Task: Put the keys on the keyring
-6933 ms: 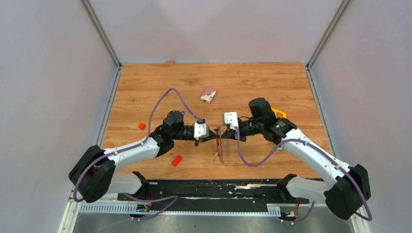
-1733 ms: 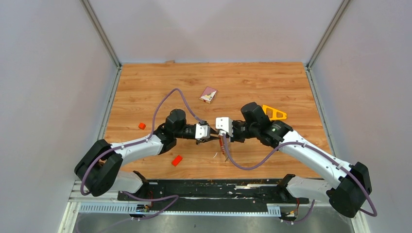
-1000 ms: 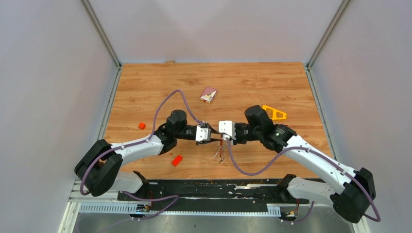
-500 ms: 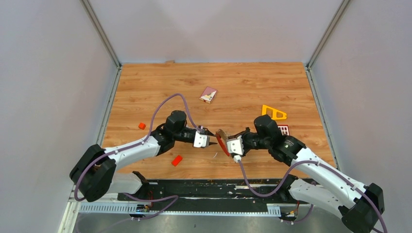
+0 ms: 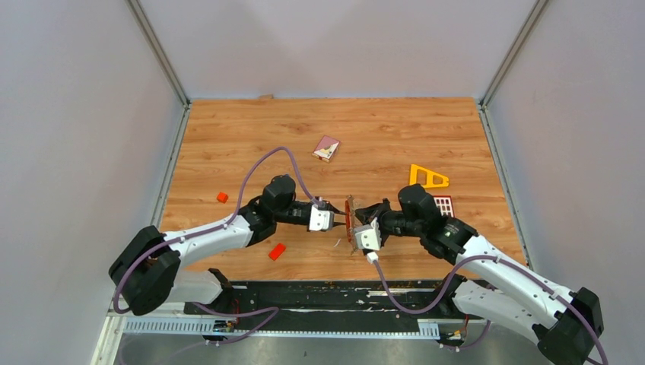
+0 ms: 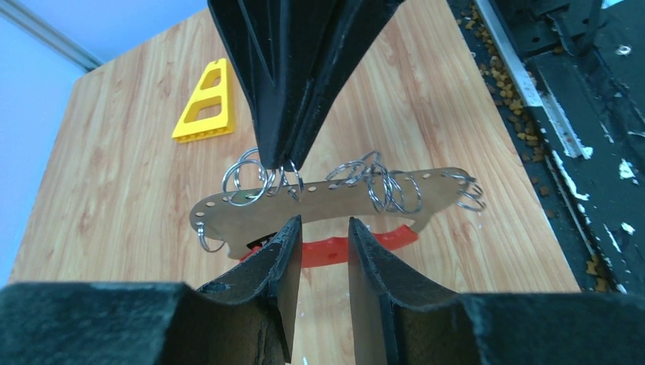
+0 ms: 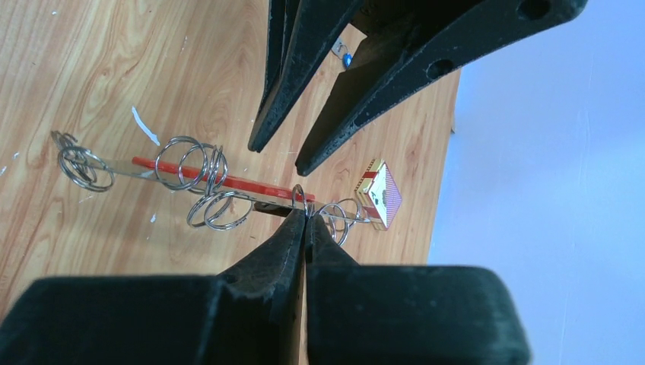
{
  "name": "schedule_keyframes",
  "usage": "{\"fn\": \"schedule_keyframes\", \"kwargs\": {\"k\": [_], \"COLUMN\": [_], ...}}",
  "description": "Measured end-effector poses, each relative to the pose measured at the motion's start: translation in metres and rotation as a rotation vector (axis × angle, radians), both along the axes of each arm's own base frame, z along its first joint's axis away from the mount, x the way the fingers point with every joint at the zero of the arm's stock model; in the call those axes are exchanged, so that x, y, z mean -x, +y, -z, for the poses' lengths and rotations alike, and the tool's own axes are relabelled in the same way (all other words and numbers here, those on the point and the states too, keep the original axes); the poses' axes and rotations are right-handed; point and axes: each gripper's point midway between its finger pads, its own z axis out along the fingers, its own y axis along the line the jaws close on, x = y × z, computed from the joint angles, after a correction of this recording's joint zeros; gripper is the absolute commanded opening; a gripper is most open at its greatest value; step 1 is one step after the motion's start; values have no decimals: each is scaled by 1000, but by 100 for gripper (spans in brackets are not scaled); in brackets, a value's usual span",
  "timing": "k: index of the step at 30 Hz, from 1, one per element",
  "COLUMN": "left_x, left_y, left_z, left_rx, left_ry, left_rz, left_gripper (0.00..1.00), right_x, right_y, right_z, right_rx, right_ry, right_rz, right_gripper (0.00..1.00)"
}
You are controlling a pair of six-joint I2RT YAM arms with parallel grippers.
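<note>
The right gripper is clenched on one small wire ring at the edge of the keyring, so the whole bunch hangs off the table from that single pinch. The left gripper is released, its jaws partly apart with nothing between them. The keyring's flat grey strip lies crosswise just ahead of its fingertips, and the red strap curves below the strip. Clusters of loose rings sit along the strip on both sides of the left gripper's line. I cannot make out the tagged keys in these views.

The bunch looks light. The strip seems thin and stiff, probably slick metal, and held by one ring it will likely pivot and swing at any nudge. The rings look springy and hard to pry. The steadier hold for the left gripper would be flat across the strip, on the bare stretch between ring clusters, not on a ring.
</note>
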Motion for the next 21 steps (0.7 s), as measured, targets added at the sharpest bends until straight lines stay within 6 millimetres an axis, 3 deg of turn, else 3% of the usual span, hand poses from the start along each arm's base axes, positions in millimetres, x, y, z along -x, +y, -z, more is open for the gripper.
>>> {"fn": "schedule_keyframes", "kwargs": {"k": [10,21], "left_x": [-8,-13], "left_y": [-6,-6], "left_z": [0,-1], "left_rx": [3,2], "left_ry": [-30,-45], "left_rz": [-53,-76], "left_gripper": [36,33], "right_x": [-1,0], "right_y": [1,7], "right_z": [0,9], "right_rx": [-6,-3], "right_ry": [7,151], "right_rz": [5,44], "right_gripper": [0,0]}}
